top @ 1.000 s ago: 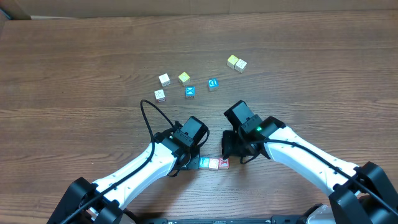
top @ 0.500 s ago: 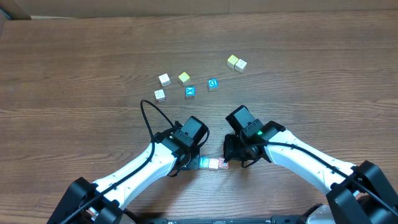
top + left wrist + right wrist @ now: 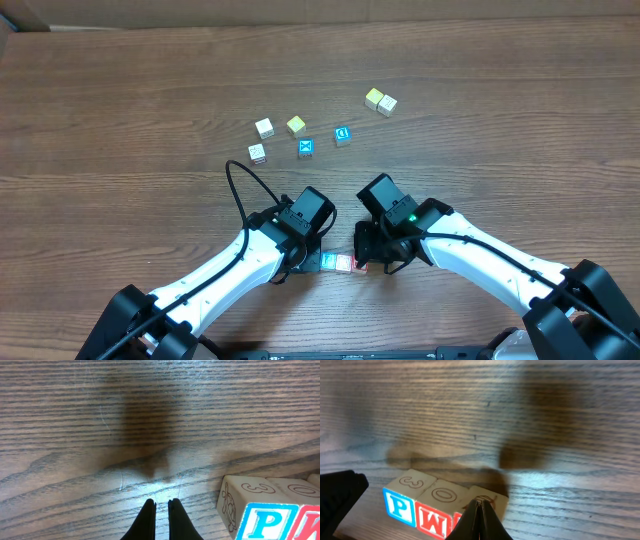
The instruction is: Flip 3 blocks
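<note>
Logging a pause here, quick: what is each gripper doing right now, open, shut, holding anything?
Left gripper: closed, holding nothing.
Right gripper: closed, holding nothing, tips by the end block.

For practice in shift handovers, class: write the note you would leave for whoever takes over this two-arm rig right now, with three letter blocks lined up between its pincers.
Left pincer: shut, empty, tips low beside the P block, not touching it.
Right pincer: shut, holding nothing, tips at the third block; contact unclear.
Blocks: P block, red middle block and third block sit touching in one row between the arms.
Done: no flip can be confirmed.
Left: treat all three flips as open.
</note>
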